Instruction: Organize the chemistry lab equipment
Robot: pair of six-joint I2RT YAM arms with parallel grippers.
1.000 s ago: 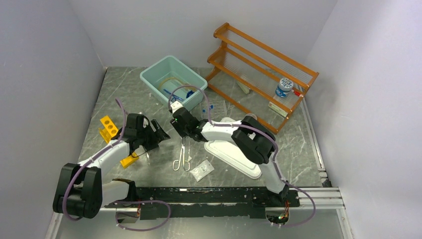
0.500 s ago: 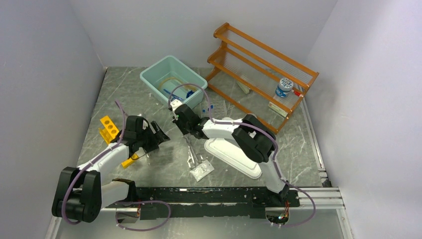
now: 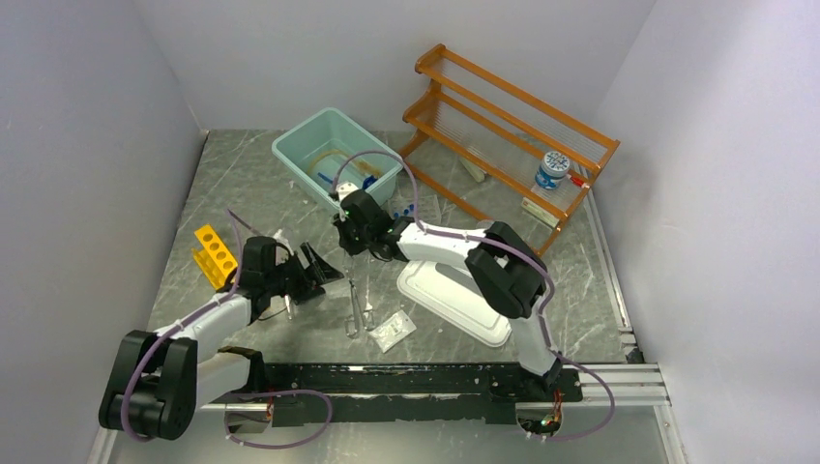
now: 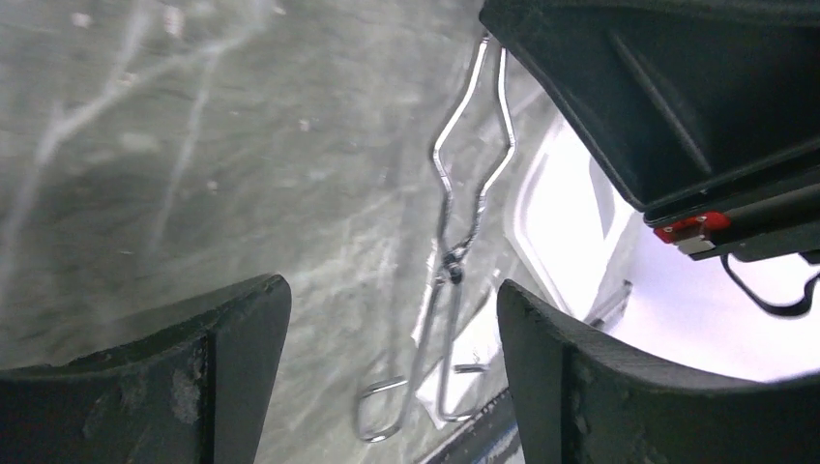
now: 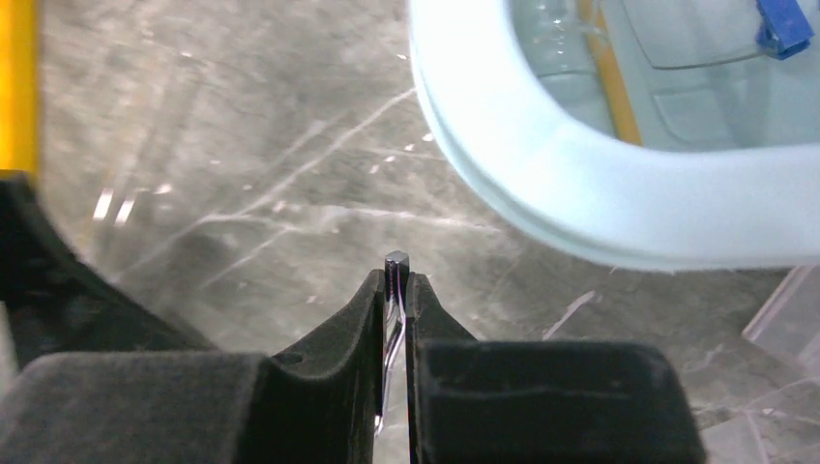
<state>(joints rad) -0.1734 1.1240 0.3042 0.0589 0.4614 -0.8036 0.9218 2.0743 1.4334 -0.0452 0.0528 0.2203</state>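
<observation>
Metal tongs [image 3: 359,305] hang slanted, handle loops low near the table. My right gripper [image 3: 352,249] is shut on their tip. In the right wrist view the tongs' dark tip [image 5: 397,263] pokes out between the closed gripper [image 5: 397,282]. My left gripper [image 3: 317,271] is open, just left of the tongs and holding nothing. Through its gap [image 4: 392,358] I see the tongs [image 4: 453,227]. The yellow test-tube rack [image 3: 215,253] stands at the left. The pale blue bin [image 3: 290,152] holds amber tubing [image 5: 604,77] and blue-framed goggles [image 5: 781,24].
A white lid [image 3: 454,302] lies right of the tongs and a small clear packet [image 3: 392,331] lies just right of their loops. The orange shelf [image 3: 503,121] at the back right carries a small jar [image 3: 552,169]. Blue-capped vials [image 3: 404,208] lie by the bin.
My right gripper closed on the tongs' tip and drew it up toward the bin, swinging the tongs. My left arm slid right, toward the tongs, still open.
</observation>
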